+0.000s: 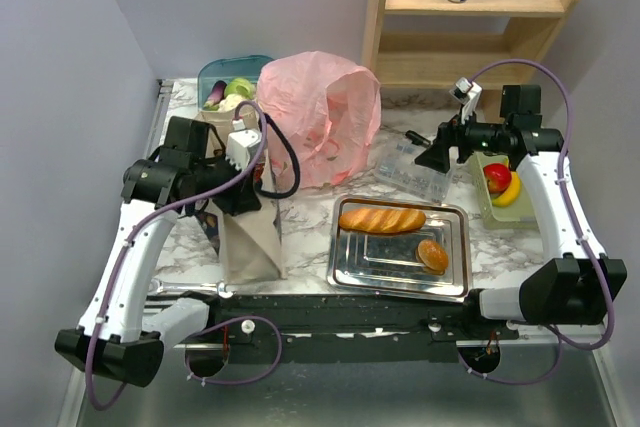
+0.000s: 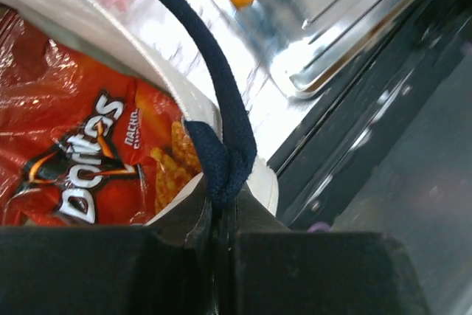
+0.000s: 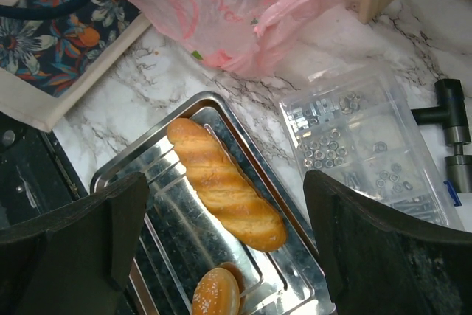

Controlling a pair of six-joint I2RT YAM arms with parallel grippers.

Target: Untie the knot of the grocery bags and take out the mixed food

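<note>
Marble bench point(image 1: 300, 237) crowded; my left end effector point(image 2: 221, 226) pinched on tote point(image 2: 110, 35) rim and navy strap point(image 2: 228, 101), red chip bag point(image 2: 81, 145) inside; right end effector point(image 3: 225, 182) wide above tray point(image 3: 199, 99); pink bag point(image 1: 320, 117) behind, knot unseen; pulling may topple tote

- The top external view looks down from above and behind the arm bases, far enough back to take in the whole surface point(image 1: 310, 212).
- The left wrist view sits very close to the left end effector point(image 2: 220, 230). It faces past the fingertips at the navy strap point(image 2: 225, 101) and the canvas tote point(image 2: 88, 20).
- The right wrist view hangs higher and faces down past the right end effector point(image 3: 228, 212).
- All three views share the tray point(image 3: 110, 175) and the baguette point(image 3: 225, 193).
</note>
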